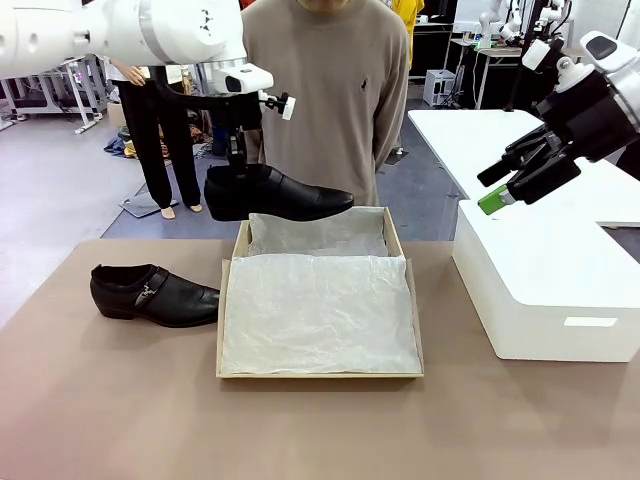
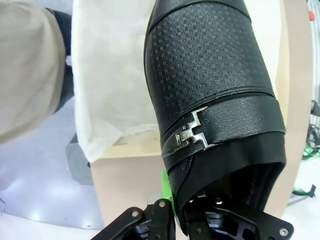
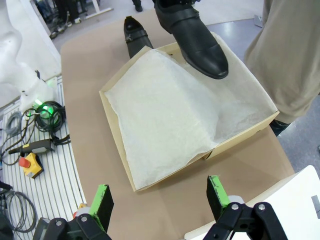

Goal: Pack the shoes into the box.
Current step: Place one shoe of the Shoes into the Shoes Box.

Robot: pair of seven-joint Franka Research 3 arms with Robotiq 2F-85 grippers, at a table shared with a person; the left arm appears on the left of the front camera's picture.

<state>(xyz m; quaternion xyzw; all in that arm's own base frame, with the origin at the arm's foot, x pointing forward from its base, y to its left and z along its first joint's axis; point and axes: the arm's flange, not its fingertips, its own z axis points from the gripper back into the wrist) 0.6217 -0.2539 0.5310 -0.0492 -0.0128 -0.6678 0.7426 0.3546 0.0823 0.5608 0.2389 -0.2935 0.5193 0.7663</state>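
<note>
In the front view you have the left gripper (image 1: 240, 168) clamped on the heel end of one shoe (image 1: 278, 193). Its fingertips are hidden inside the shoe's opening, so you cannot make out the pads. The shoe hangs in the air over the far left corner of the box (image 1: 222, 335), toe pointing towards your right arm. The other shoe (image 1: 155, 295) lies on the table (image 1: 100, 400) just left of the box, its toe right up against its wall. Crinkled tissue (image 1: 318, 315) covers the box floor. Your right gripper (image 1: 497, 190) hangs above the white box (image 1: 545, 290) with its fingers apart and nothing between them. A person (image 1: 320, 90) stands behind the box, cut off at the top edge. In the left wrist view the held shoe (image 2: 210, 90) covers most of the tissue (image 2: 110, 75) and the box wall (image 2: 127, 185). Its buckle (image 2: 192, 135) faces the camera, and the left gripper (image 2: 182, 212) goes into the shoe's opening, one green pad just visible beside the leather. In the right wrist view your right gripper (image 3: 159, 197) stands wide, with the box (image 3: 112, 120) beyond it. The held shoe (image 3: 197, 42) has its toe above the tissue (image 3: 170, 110), its heel cut off at the top edge. The shoe on the table (image 3: 136, 40) is partly hidden behind the box.
</note>
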